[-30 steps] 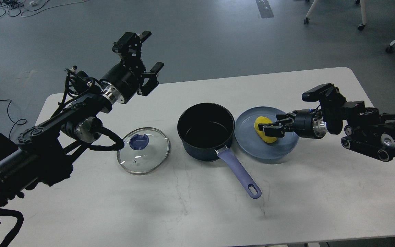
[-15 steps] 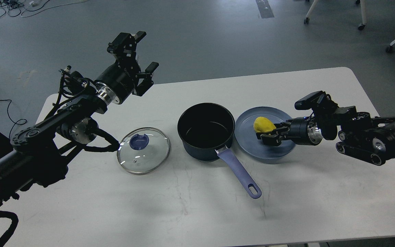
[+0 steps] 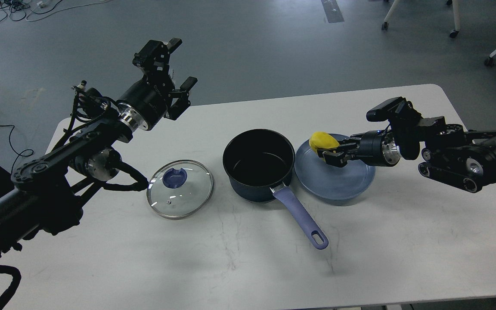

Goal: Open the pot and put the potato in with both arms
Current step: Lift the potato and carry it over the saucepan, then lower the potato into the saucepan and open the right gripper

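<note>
A dark pot (image 3: 258, 165) with a purple handle stands open and empty at the table's middle. Its glass lid (image 3: 180, 189) with a purple knob lies flat on the table to the pot's left. My right gripper (image 3: 328, 153) is shut on the yellow potato (image 3: 321, 141) and holds it above the left part of the blue-grey plate (image 3: 338, 181), just right of the pot. My left gripper (image 3: 179, 64) is open and empty, raised high above the table's back left edge, well away from the lid.
The white table (image 3: 248, 258) has bare surface in front of the pot. Its back edge runs behind my left gripper. Chair legs on casters (image 3: 454, 32) and cables lie on the grey floor beyond.
My right gripper closed on the potato and lifted it off the plate, moving up and left toward the pot. My left arm drew back slightly to the left.
</note>
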Controlling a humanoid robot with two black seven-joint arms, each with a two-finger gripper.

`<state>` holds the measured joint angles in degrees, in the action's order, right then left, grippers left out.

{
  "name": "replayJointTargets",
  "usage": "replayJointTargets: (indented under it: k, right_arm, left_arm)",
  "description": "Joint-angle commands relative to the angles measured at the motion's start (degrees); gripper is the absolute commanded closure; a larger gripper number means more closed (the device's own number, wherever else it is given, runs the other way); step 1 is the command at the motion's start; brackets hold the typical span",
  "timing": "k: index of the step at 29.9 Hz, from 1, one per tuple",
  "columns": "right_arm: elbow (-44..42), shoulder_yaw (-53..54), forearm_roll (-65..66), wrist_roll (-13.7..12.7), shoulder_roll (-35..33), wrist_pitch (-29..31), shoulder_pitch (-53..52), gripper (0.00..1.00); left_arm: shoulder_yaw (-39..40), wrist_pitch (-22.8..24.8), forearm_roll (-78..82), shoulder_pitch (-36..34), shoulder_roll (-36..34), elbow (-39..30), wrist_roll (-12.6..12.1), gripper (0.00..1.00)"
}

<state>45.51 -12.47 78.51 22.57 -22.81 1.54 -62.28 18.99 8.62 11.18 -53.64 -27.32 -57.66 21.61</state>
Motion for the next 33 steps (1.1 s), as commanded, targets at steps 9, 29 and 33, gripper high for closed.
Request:
replayJointTargets:
  k: [9,29,33]
  right_arm:
    - [-0.5,0.2,0.1,-0.3,7.0,-1.2,-12.2,1.00]
    - [-1.9,-2.0,-3.2,-0.3,16.0,-0.9,-9.5,0.00]
    - [-1.7,0.3,-7.3,-0.3,14.4,-1.4,-9.4,0.00]
  left_arm:
    - [0.0,0.0,0.7,-0.1,-0.1,0.0,0.3,0.02]
    - [0.1,0.0,0.7,-0.2,-1.3,-0.2,0.2,0.02]
    - [0.1,-0.2,0.7,-0.2,-1.2,-0.2,0.2,0.02]
